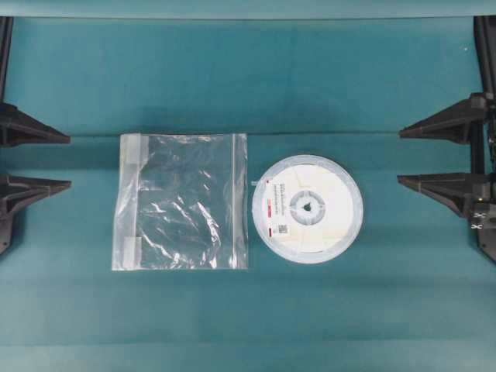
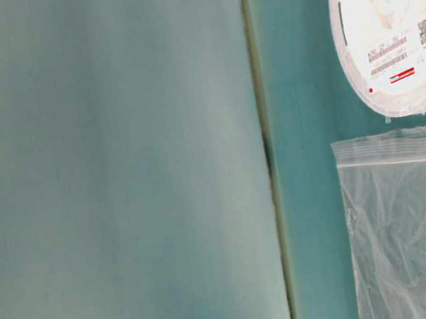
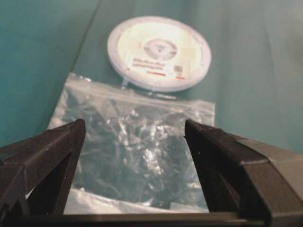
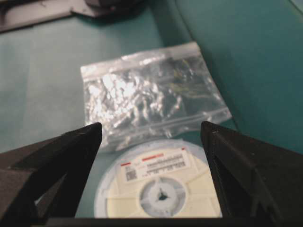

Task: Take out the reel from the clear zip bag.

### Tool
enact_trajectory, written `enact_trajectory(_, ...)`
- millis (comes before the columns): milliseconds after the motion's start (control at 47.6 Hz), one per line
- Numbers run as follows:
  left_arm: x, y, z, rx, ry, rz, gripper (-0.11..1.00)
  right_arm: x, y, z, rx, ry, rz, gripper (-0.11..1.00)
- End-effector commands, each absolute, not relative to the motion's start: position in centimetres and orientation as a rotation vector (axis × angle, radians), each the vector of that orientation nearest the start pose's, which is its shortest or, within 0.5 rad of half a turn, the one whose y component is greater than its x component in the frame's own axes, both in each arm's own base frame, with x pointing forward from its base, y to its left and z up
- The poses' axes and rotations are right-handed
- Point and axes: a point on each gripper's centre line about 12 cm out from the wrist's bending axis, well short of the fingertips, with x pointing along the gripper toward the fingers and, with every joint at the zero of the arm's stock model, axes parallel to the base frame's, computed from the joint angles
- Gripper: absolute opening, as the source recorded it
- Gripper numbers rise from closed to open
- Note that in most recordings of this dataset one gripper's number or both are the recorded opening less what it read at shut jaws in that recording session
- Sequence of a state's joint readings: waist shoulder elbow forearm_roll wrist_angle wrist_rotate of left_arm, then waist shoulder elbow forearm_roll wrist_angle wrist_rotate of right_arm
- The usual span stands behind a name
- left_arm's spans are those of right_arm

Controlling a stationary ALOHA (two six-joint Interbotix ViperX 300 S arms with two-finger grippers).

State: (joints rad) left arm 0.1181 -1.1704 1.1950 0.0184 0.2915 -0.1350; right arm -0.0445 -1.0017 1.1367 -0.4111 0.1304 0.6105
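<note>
On the teal table (image 1: 248,77), the reel (image 1: 308,208) lay flat, label up, outside and just right of the empty clear zip bag (image 1: 182,201), while the left gripper (image 1: 68,162) and right gripper (image 1: 400,156) waited at opposite edges, jaws spread wide, holding nothing.

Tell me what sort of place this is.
Probably a robot test bench in a lab, not a home or shop. A plain teal table holds only a reel and an empty zip bag, with two black grippers, left and right, waiting open at either side.
</note>
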Motion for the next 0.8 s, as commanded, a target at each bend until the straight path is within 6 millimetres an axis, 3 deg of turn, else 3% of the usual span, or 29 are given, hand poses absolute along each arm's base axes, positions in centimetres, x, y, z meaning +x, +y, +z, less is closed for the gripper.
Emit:
enact_trajectory(0, 16.05, 1.95, 26.01, -0.133, 0.301, 0.139, 0.92, 19.07, -1.45, 27.21, 0.196, 0.236, -0.120, 0.92)
enact_trajectory(777, 16.02, 1.94, 26.04, -0.134, 0.302, 0.139, 0.92, 18.82, -1.47, 27.36, 0.190, 0.230, -0.121, 0.92)
